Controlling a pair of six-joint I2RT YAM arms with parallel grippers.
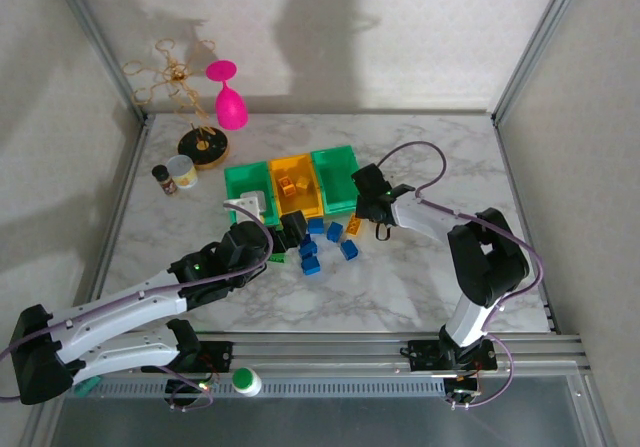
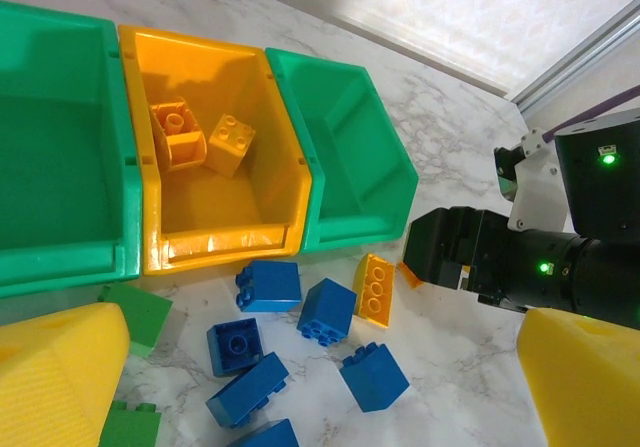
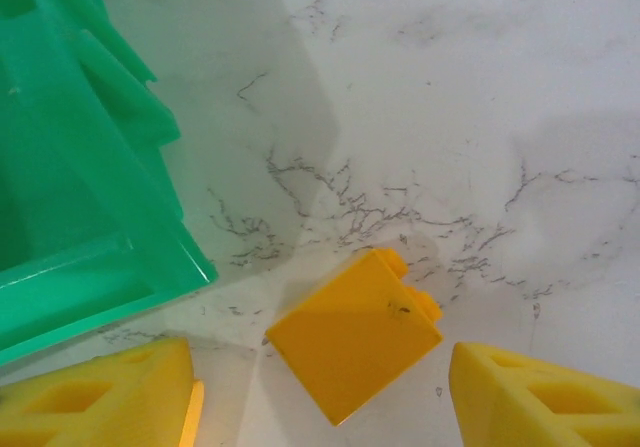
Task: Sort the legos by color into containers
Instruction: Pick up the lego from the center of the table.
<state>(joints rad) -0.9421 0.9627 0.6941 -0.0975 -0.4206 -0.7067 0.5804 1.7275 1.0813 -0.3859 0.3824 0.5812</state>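
The right arm reaches left, wrist bent down to the table [image 1: 400, 287]. The right gripper [image 3: 320, 402] has its pads spread, one on each side of the orange brick [image 3: 352, 332]. The brick lies on its side near the green bin [image 3: 90, 227], studs pointing upper right. The left gripper [image 2: 320, 387] hovers with jaws wide over the blue bricks [image 2: 325, 312].

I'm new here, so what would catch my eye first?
A yellow-orange plastic bin sits between two green plastic bins mid-table, blue studded bricks scattered before them. The right arm's yellow fingers flank an orange plastic brick on the marble tabletop. A pink goblet shows far left.
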